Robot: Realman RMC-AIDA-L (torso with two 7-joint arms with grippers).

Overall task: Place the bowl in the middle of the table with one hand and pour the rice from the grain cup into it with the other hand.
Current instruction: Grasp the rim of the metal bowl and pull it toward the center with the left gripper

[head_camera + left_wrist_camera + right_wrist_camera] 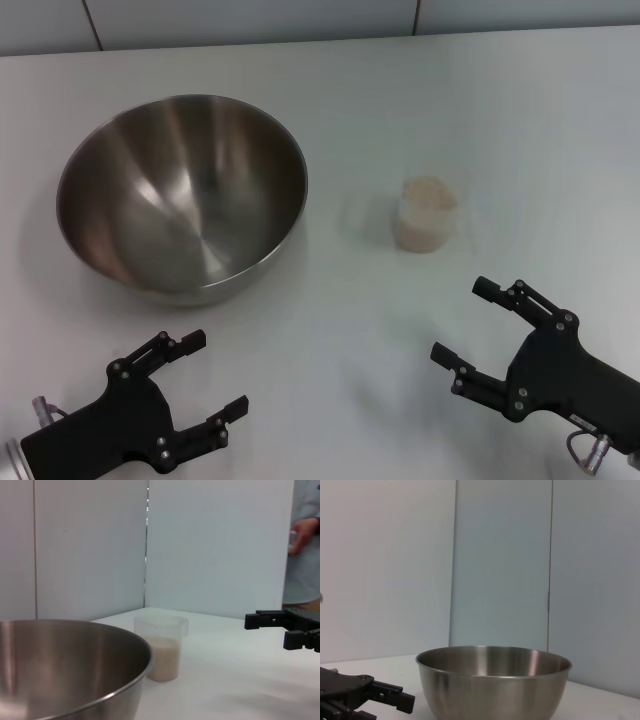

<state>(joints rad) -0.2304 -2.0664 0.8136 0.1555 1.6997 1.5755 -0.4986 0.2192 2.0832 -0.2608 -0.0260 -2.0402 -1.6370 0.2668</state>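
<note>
Both grippers low at near edge, jaws spread: left gripper (215, 375); right gripper (465, 320).

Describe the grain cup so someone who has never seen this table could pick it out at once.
On the white table, look to the right of the big steel bowl. The grain cup stands upright there, apart from the bowl and ahead of the right gripper. It is the only small see-through thing, partly filled with pale rice.

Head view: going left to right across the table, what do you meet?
Left tool, open, at the near edge → bowl, empty → grain cup holding rice → right tool, open, at the near edge.
</note>
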